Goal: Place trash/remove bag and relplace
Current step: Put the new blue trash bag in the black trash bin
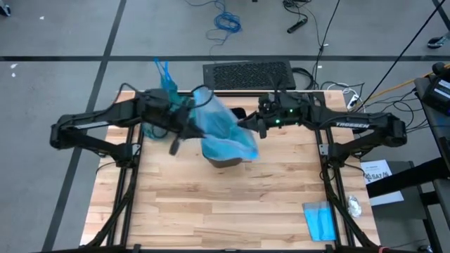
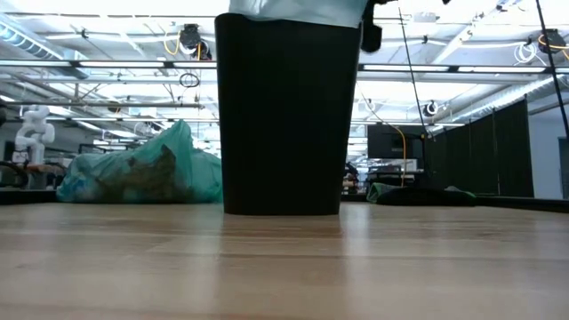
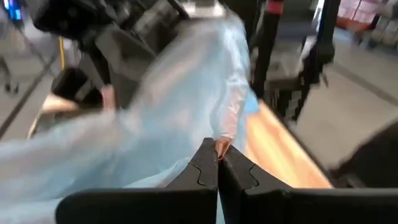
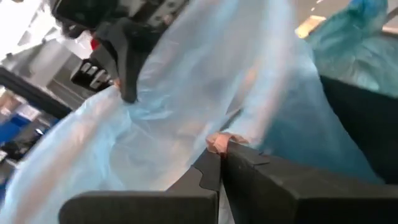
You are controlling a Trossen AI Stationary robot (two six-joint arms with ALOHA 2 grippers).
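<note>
Pale sky-blue bag [image 1: 223, 130] — thin, translucent, crinkled — stretched over the black bin [image 2: 286, 116], both jaws pinched shut on it.

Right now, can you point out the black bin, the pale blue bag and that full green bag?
black bin [image 2: 283, 116]: low view, its front wall.
pale blue bag [image 1: 223, 130]: high view, the film draped over the bin.
full green bag [image 2: 147, 171]: low view, its bulging side.

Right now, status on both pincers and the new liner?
Left pincer and right pincer both shut on pale blue bag, stretched over black bin. Full teal bag sits behind. Nothing blocking.
</note>
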